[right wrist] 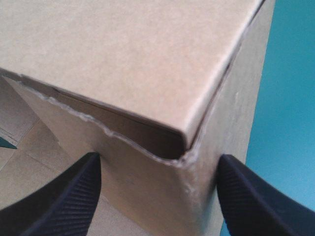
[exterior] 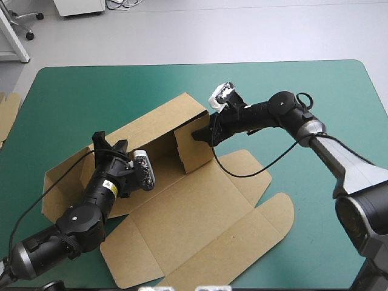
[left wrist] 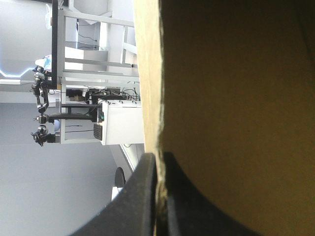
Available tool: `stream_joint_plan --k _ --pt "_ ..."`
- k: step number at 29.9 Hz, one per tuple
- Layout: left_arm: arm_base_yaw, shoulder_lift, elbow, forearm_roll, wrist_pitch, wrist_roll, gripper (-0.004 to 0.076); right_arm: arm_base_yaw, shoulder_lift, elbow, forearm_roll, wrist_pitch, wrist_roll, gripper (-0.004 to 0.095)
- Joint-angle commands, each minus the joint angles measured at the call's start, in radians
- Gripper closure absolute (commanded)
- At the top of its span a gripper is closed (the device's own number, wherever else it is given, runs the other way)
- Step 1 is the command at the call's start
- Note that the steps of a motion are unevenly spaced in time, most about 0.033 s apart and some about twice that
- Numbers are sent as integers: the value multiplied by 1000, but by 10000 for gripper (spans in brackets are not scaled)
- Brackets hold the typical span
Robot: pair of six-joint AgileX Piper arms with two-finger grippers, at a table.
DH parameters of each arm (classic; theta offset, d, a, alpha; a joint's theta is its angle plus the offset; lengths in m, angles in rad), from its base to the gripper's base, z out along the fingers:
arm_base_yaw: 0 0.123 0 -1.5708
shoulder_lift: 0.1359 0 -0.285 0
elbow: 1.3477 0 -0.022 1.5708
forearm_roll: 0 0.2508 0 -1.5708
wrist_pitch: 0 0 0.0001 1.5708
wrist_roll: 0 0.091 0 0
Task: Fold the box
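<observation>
The box [exterior: 182,206] is half raised — one wall's edge is clamped in the left gripper [left wrist: 158,164], the upright corner is framed between the parted fingers of the right gripper [right wrist: 157,162]

This is a robotics lab: two robot arms [exterior: 291,115] stand at a table [exterior: 91,91] with a teal-green cover on a bare grey floor [exterior: 212,30], with a white cabinet [exterior: 79,6], loose cables [exterior: 121,3] and a wheeled office chair [exterior: 23,20] beyond.
</observation>
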Motion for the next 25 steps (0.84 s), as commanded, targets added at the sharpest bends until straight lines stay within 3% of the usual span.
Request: stream_joint_plan --k 1,5,15,25 --pt "-5 -17 -23 47 -17 -32 738 8 -46 -28 67 -14 -12 317" --pt "-5 -17 -23 49 -15 -34 738 41 -36 -28 64 -30 -32 372" --pt "-5 -17 -23 54 -4 -39 738 90 3 -28 38 -160 -50 373" --pt "-5 -16 -23 54 1 -69 738 90 3 -28 106 -298 -100 381"
